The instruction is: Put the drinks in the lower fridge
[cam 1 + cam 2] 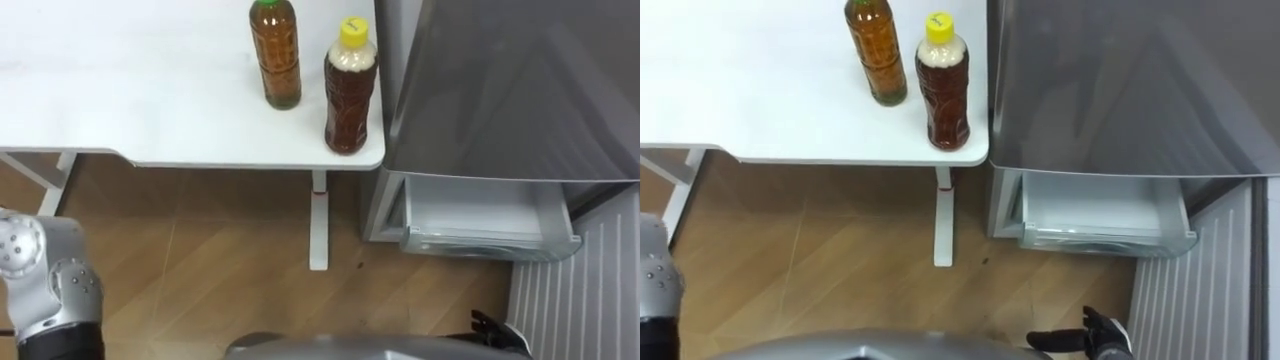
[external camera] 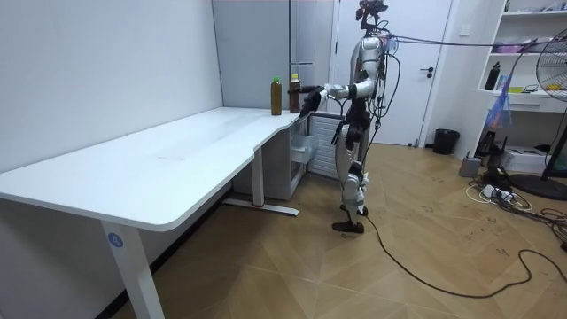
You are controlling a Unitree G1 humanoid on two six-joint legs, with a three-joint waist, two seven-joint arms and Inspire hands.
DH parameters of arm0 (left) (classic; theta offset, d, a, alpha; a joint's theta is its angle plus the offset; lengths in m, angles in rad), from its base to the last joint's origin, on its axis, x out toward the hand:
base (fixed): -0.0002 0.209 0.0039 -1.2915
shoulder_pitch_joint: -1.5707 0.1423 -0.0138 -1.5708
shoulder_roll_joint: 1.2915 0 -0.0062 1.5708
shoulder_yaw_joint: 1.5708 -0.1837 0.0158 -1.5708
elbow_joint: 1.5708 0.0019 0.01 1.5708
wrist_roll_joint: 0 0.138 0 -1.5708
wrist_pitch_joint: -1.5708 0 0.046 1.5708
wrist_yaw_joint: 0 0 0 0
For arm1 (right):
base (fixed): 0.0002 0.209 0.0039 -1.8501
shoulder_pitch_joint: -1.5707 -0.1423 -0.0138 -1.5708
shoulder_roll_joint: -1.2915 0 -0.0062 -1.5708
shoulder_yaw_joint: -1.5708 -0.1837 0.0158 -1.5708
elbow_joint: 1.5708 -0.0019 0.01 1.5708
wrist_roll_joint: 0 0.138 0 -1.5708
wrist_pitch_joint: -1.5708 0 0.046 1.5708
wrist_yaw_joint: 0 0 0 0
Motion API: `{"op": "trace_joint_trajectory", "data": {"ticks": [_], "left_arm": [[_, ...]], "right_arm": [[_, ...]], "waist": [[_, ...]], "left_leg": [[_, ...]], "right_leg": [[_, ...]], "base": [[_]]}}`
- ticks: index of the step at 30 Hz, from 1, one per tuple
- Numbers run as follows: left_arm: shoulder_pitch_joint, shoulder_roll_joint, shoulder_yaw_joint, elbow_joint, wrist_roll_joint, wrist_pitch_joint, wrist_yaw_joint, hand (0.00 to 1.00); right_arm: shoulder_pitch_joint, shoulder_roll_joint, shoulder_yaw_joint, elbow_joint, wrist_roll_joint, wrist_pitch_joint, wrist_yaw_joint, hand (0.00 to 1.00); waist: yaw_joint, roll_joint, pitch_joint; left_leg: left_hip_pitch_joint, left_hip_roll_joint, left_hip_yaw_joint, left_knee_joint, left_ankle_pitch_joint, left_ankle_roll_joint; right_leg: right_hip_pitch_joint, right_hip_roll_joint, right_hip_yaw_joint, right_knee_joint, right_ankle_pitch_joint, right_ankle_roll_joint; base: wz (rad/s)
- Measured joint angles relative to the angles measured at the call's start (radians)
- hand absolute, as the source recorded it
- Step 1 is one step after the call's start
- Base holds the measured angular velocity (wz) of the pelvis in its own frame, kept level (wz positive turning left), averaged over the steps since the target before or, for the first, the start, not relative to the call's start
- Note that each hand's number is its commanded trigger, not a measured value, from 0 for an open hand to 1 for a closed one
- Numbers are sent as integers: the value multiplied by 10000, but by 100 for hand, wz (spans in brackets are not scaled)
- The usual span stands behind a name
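Note:
Two tea bottles stand upright near the right end of the white table: a green-capped one and, closer to the corner, a yellow-capped one. To their right is the grey fridge, and its lower compartment stands open with a clear drawer pulled out and nothing in it. My right hand hovers low in front of me, below the drawer, with its fingers spread and holding nothing. It is well short of the bottles. My left arm is raised at the lower left. In the room view I stand at the table's end, facing the fridge.
A ribbed white panel lies to the right of the drawer. The table's leg stands on the wooden floor to the left of the fridge. The room view has a fan and shelves behind me.

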State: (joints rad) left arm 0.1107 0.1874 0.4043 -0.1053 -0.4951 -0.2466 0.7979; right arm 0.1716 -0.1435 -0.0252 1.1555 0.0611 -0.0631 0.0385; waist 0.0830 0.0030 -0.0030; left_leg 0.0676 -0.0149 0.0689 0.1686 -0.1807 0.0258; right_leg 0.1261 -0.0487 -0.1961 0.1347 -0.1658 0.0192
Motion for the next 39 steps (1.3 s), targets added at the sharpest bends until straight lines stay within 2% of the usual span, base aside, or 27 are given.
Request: {"op": "trace_joint_trajectory", "data": {"ticks": [2, 7, 11, 15, 17, 19, 21, 23, 25, 30, 35, 39], "left_arm": [[14, 0, -26, -912, 320, 7, -698, 0], [6, 2, -265, -1876, 1446, 86, -1883, 0], [6, 3, -623, -2677, 1501, 92, -2937, 0], [-37, 2, -823, -2906, 1564, 188, -3837, 0], [-79, 2, -1064, -3158, 1533, 386, -4513, 0], [-118, 11, -1351, -3241, 1534, 460, -4987, 0], [-178, 9, -1547, -3256, 1531, 591, -5434, 0], [-462, 9, -1817, -3256, 1497, 855, -5912, 0], [-701, 9, -1963, -3255, 1498, 1033, -6297, 0], [-1009, 9, -2235, -3257, 1503, 1352, -7155, 0], [-1014, 6, -2710, -3257, 1522, 1863, -8031, 0], [-1014, 5, -2772, -3258, 1322, 2124, -8493, 0]], "right_arm": [[59, 0, -44, -20, 144, -11, 74, 0], [-49, -3, -56, 43, 121, -29, 177, 0], [-240, -21, -187, 129, 131, -44, 387, 0], [-343, -11, -293, 264, 145, -109, 428, 0], [-356, -12, -297, 327, 176, -111, 518, 0], [-372, -15, -301, 329, 212, -112, 548, 0], [-424, -15, -355, 328, 208, -112, 696, 0], [-420, -17, -364, 328, 325, -114, 799, 0], [-455, -30, -389, 328, 353, -106, 854, 0], [-615, -40, -416, 551, 481, -82, 863, 0], [-636, -59, -490, 636, 520, -69, 809, 0], [-666, -61, -552, 664, 532, -8, 748, 0]], "waist": [[-39, 22, 16], [-274, 72, 60], [-520, 108, 66], [-784, 133, 57], [-852, 86, 28], [-906, 90, 31], [-1055, 79, 51], [-1105, 74, 107], [-1158, 85, 127], [-1380, 132, 109], [-1468, 218, 46], [-1564, 272, 14]], "left_leg": [[112, -6, -20, -14, 0, 0], [116, -6, -25, 19, -11, -1], [-20, -32, -27, 81, -13, 3], [-49, -42, -41, 171, -11, 7], [-86, -37, -42, 166, -11, 7], [-82, -27, -45, 152, -11, 7], [-70, -7, -52, 145, -11, 6], [-60, 25, 9, 128, -22, -7], [-89, 25, 30, 101, -26, -2], [-43, 25, 100, 25, -29, 3], [-11, 21, 125, 0, -27, 5], [5, 26, 124, 2, -27, 4]], "right_leg": [[174, 0, -26, -5, 0, 0], [237, 3, -28, -6, 0, 0], [138, -8, 42, -75, -6, 3], [124, -6, 59, -144, -5, 2], [77, -1, 62, -133, -5, 2], [55, -1, 61, -88, -5, 2], [26, 4, 60, -23, -6, 3], [-12, 24, 69, 3, -6, 3], [-54, 17, 59, 5, -6, 3], [-77, 7, 71, 11, -6, 3], [-43, 14, 160, 12, -5, 3], [-34, 25, 177, 12, -6, 3]], "base": [[2], [1], [0], [2], [0], [0], [0], [-8], [-7], [-5], [0], [0]]}}
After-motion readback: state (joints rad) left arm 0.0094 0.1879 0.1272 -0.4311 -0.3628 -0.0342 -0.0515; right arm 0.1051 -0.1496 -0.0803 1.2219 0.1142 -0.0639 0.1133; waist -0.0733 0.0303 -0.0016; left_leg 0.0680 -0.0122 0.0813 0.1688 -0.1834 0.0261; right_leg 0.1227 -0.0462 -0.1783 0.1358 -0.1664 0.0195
